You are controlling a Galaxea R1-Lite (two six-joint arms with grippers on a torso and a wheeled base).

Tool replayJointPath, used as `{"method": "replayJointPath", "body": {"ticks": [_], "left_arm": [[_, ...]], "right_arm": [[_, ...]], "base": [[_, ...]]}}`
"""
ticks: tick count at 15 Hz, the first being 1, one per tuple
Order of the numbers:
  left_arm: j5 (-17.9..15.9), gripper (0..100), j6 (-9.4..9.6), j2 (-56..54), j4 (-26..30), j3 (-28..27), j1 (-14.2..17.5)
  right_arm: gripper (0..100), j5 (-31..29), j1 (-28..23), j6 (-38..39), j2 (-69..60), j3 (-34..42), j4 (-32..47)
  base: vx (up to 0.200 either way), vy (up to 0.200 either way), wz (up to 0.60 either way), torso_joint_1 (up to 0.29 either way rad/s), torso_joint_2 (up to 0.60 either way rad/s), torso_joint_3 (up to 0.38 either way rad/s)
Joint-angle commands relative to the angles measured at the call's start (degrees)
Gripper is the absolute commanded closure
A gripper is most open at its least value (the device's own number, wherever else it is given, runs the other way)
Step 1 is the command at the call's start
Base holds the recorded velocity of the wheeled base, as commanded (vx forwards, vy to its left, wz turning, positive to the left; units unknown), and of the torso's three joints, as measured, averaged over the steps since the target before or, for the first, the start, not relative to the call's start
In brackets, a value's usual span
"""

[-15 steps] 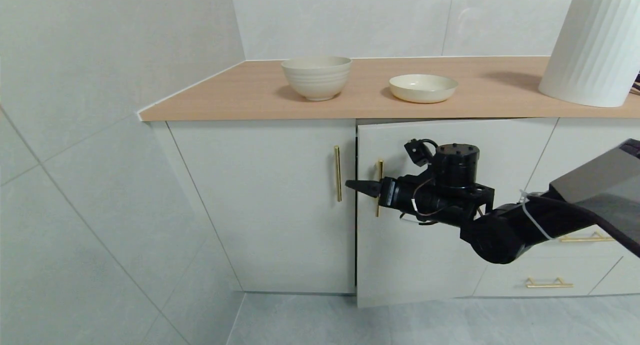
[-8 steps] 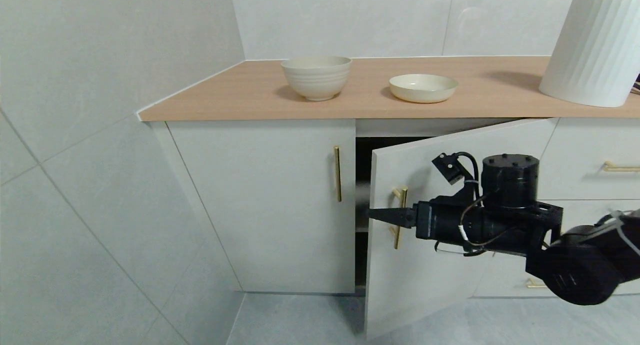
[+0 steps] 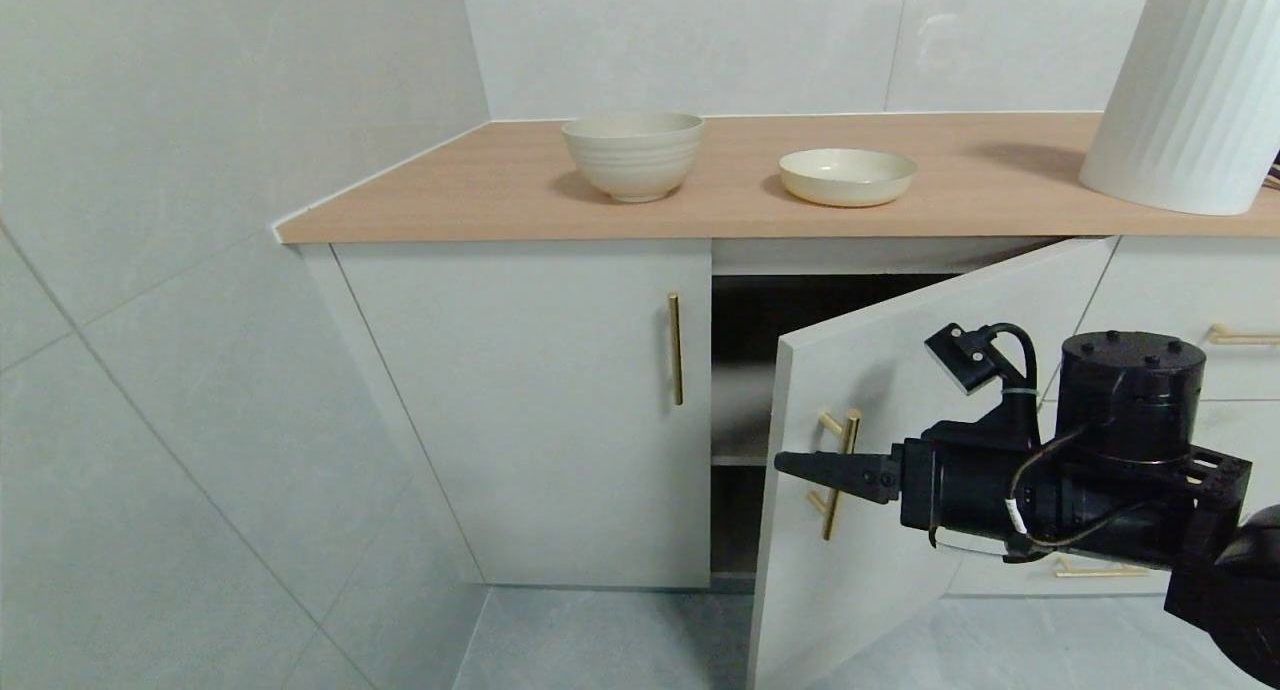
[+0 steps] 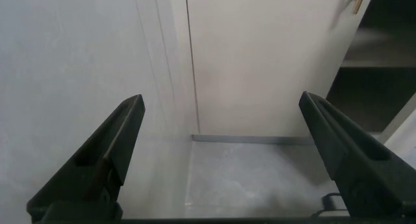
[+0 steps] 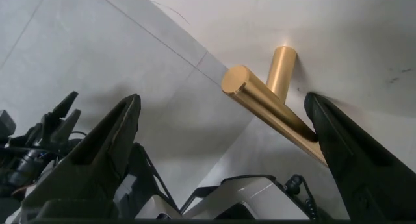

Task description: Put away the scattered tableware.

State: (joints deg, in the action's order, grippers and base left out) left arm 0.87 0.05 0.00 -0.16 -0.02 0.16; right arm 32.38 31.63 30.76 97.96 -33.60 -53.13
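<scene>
On counter [image 3: 480,190], two bowls [image 3: 633,155] [image 3: 846,176]; left gripper [image 4: 221,99], right gripper [image 3: 800,462] spread, latter apparently straddling handle [image 5: 260,97].

There are one deep bowl [image 3: 633,153], one shallow bowl [image 3: 847,175], one white ribbed tub [image 3: 1185,95], one counter [image 3: 500,185], two cabinet doors [image 3: 520,410] [image 3: 850,370] and four brass handles [image 3: 675,348] [image 3: 848,432] [image 3: 1240,335] [image 3: 1085,572].

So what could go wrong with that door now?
The right gripper is open around the handle, not clamped, so it might slip off and leave the door only half open. A half-open door could also get in the way when the bowl goes to the shelf.
</scene>
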Motion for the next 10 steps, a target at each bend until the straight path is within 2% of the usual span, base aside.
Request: {"method": "replayJointPath", "body": {"ticks": [1,5,6,7,8,10], "left_arm": [[0.01,0,-0.22,0.00,-0.02,0.02,0.02],[-0.60,0,0.57,0.00,-0.98,-0.59,0.02],[-3.15,0,0.74,0.00,-0.72,-3.32,0.02],[-8.25,0,0.74,0.62,0.42,-8.33,-0.07],[-13.43,0,0.65,4.04,2.88,-14.04,-0.07],[-20.82,0,0.21,15.82,5.87,-21.86,-0.07]], "right_arm": [[0,0.05,0.09,0.00,-0.67,0.55,-0.14],[0,-0.03,0.09,0.00,-0.67,0.64,-0.22],[0,-0.03,0.01,-0.08,-0.84,0.64,-0.31],[0,-0.03,0.09,-0.08,-1.28,0.64,-0.31],[0,0.05,0.09,-0.08,-1.46,0.55,-0.22],[0,-0.03,0.01,-0.08,-1.46,0.55,-0.31]], "base": [[0.000,0.000,0.00,0.000,0.00,0.000],[0.000,0.000,0.00,0.000,0.00,0.000],[0.000,0.000,0.00,0.000,0.00,0.000],[0.000,0.000,0.00,0.000,0.00,0.000],[0.000,0.000,0.00,0.000,0.00,0.000],[0.000,0.000,0.00,0.000,0.00,0.000]]}}
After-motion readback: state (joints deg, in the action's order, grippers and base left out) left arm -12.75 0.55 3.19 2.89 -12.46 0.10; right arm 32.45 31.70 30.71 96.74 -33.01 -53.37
